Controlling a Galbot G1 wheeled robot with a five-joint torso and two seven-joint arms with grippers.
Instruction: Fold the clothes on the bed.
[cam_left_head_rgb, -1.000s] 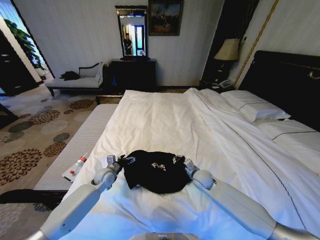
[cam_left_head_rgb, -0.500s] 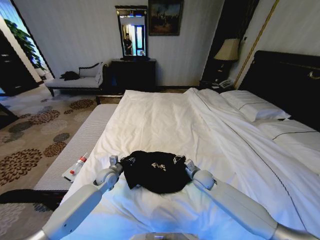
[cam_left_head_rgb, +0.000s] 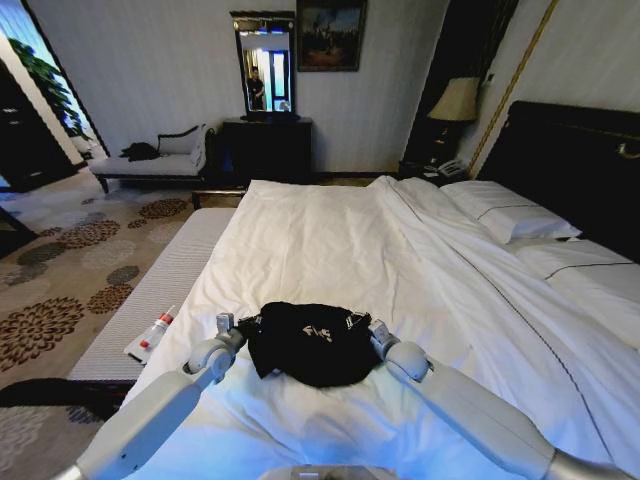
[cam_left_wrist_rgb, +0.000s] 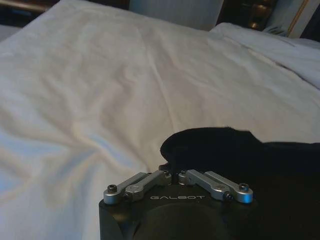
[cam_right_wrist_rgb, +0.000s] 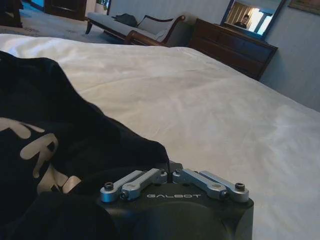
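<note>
The left claw (cam_left_head_rgb: 232, 326) sits at the shirt's (cam_left_head_rgb: 308, 343) nine o'clock edge, its links drawn together in the left wrist view with black cloth (cam_left_wrist_rgb: 240, 155) bunched right at the tips, so it looks pinched shut on the hem. The shirt lies crumpled in a heap near the foot of the bed (cam_left_head_rgb: 330, 240), lettering up. At its three o'clock edge the right claw (cam_left_head_rgb: 374, 330) is likewise closed, fabric (cam_right_wrist_rgb: 75, 145) gathered against its tips. To do this well, I judge both claws should lift evenly, draw apart towards nine and three to spread the cloth taut, and avoid snagging the sheet.
</note>
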